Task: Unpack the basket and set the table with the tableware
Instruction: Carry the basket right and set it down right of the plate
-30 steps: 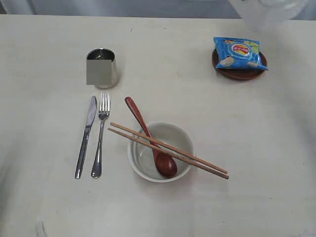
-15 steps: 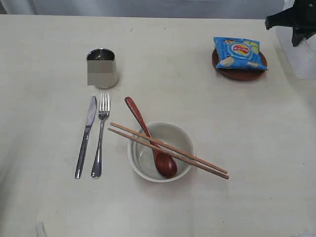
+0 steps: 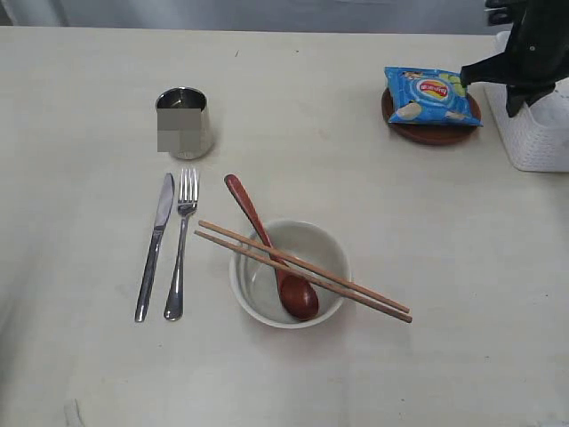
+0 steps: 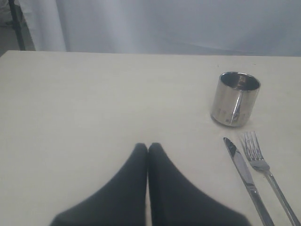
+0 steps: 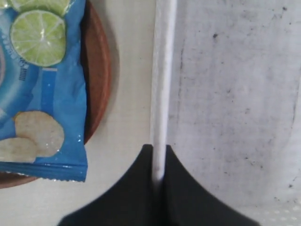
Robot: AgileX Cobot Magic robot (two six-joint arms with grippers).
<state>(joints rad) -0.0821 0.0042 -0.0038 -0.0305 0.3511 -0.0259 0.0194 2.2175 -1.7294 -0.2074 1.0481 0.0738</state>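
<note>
The basket (image 3: 542,133) is found at the far right of the surface (image 3: 400,222), just beside the brown plate (image 3: 436,133) on which the blue chip bag (image 3: 427,93) lies. It is held by the right gripper (image 5: 159,155): the jaws are pressed on the thin white rim of one wall, one jaw inside and one outside. As far as the right wrist view shows, nothing is left inside the basket. The left gripper (image 4: 148,148) hangs well away from the cup (image 3: 184,123), outside the exterior view, its jaws pressed together with nothing between them.

The tableware looks already laid, so the step in hand is judged to be the putting aside of the basket. Because only one wall is pinched, the basket can swing or tilt. It should be held level and lowered slowly until the whole bottom is flat, and only then should the jaws be opened. Whether the bottom already touches the surface cannot be told. A gap to the plate should be respected, so that the chip bag is not pushed.

The basket stands upright, its opening upward. The gripped wall runs from near to far in the exterior view. Whether this is the long axis cannot be told, because the basket is cut by the picture edge.
</note>
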